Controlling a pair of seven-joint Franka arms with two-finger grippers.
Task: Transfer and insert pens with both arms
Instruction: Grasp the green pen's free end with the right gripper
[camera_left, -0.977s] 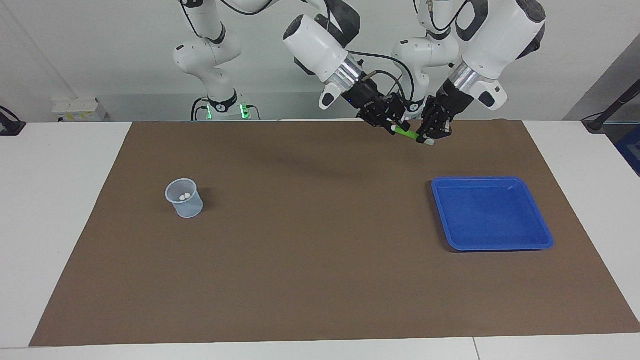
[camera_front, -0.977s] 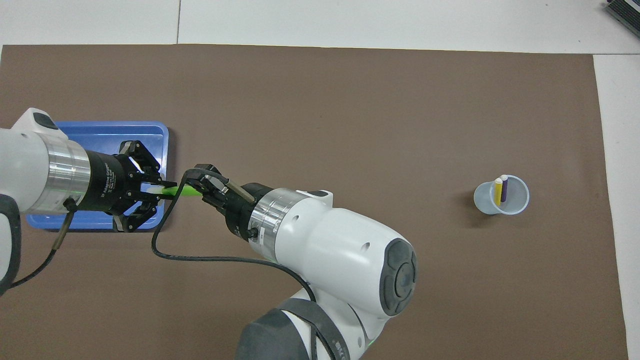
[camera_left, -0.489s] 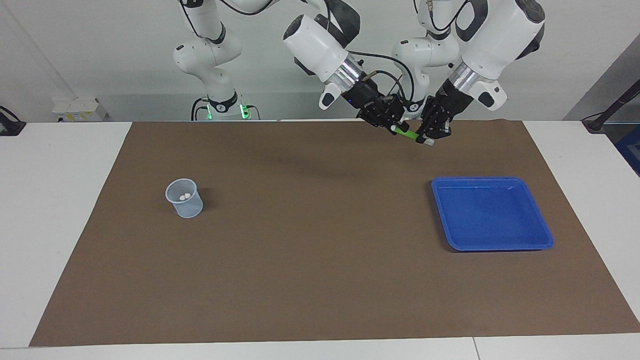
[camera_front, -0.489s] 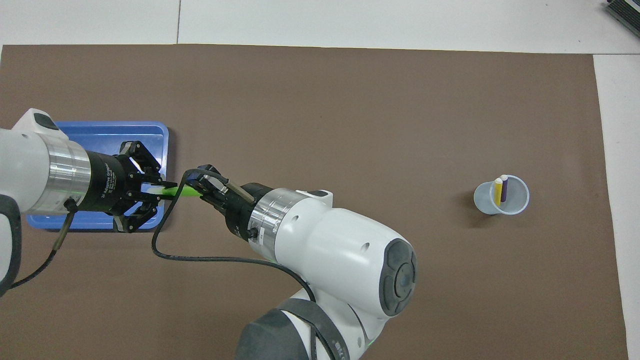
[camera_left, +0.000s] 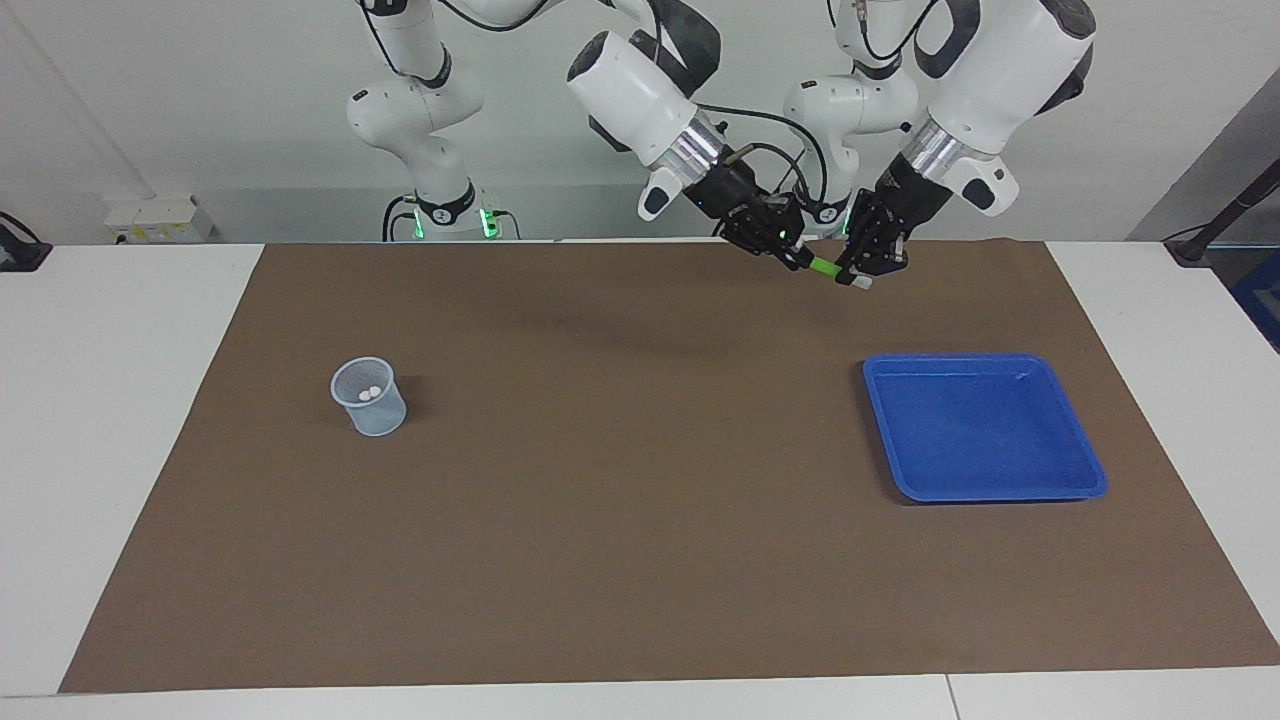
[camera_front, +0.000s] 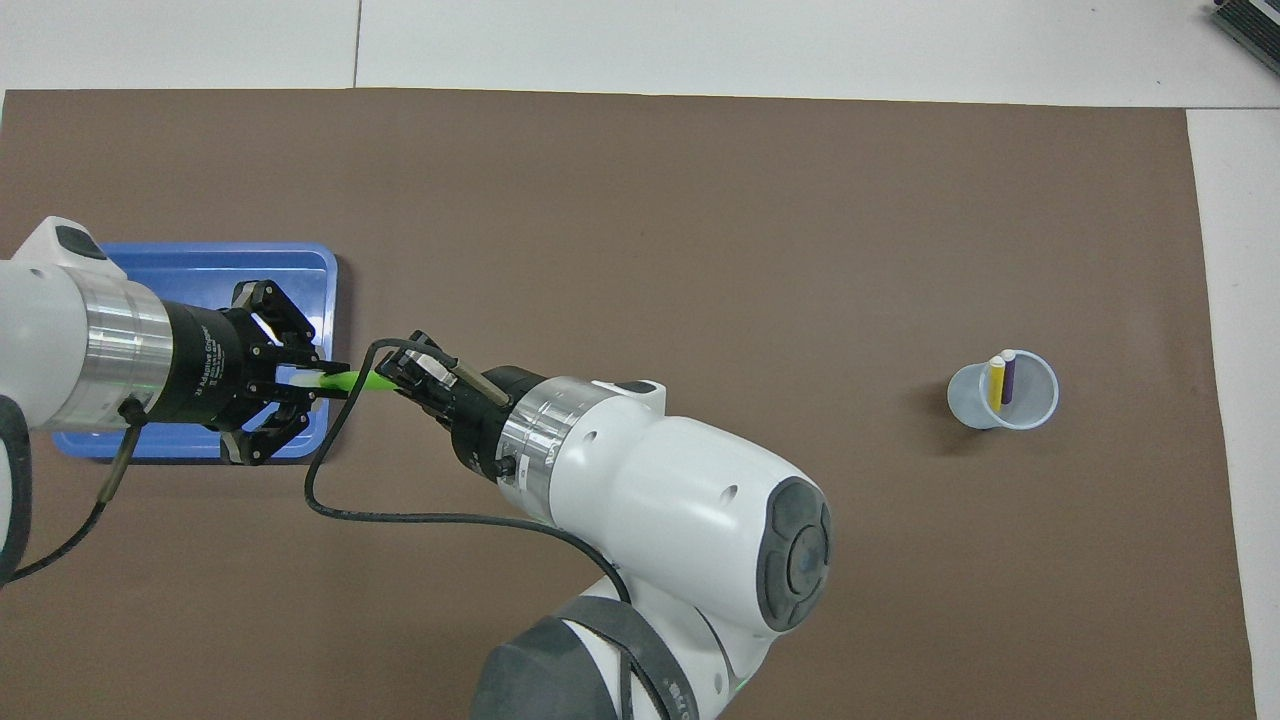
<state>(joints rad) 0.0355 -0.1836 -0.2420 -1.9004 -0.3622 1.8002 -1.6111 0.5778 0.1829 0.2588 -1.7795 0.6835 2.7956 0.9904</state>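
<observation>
Gripping opposite ends, the green pen (camera_left: 823, 266) is held aloft by both clenched grippers, left (camera_left: 858, 277) and right (camera_left: 798, 259), over the mat near the tray (camera_left: 1090, 470).

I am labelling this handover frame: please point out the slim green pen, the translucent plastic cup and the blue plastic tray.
slim green pen (camera_left: 823, 266), facing view, green barrel.
translucent plastic cup (camera_left: 380, 415), facing view, outer wall.
blue plastic tray (camera_left: 985, 490), facing view, rim.
</observation>
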